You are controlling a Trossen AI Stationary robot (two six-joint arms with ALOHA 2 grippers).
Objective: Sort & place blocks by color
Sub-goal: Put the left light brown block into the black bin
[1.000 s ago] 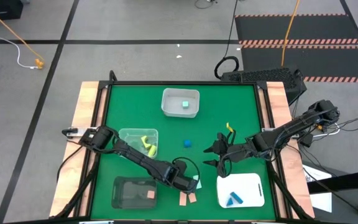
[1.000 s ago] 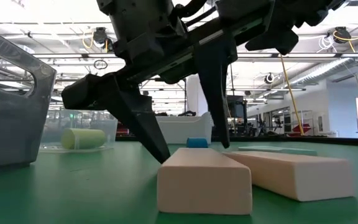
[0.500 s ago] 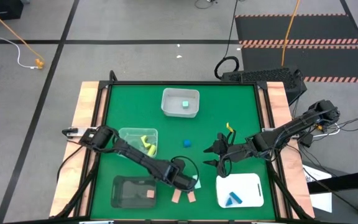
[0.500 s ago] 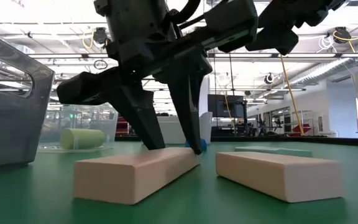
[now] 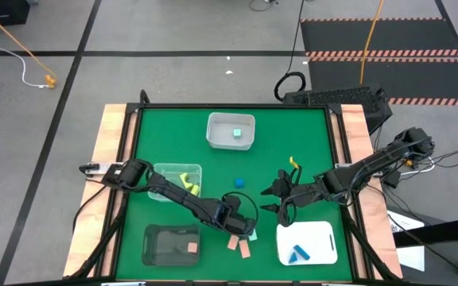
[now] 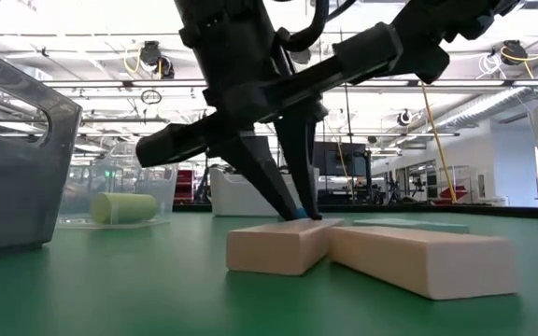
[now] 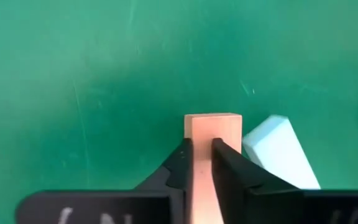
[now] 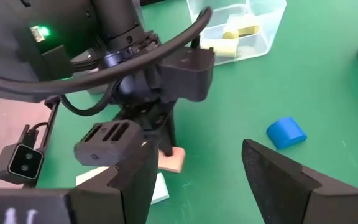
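Your left gripper [image 7: 201,163] is nearly closed over the top of the tan-pink rectangular bar [image 7: 207,140], low on the green mat [image 5: 157,143], its long axis running straight out between the fingers. The dark tray [image 5: 156,253] lies just leftward. Right gripper [image 8: 194,171] hovers spread apart.

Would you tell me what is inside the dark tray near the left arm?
One tan-pink block lies in the dark tray; nothing else shows inside, and nothing covers it.
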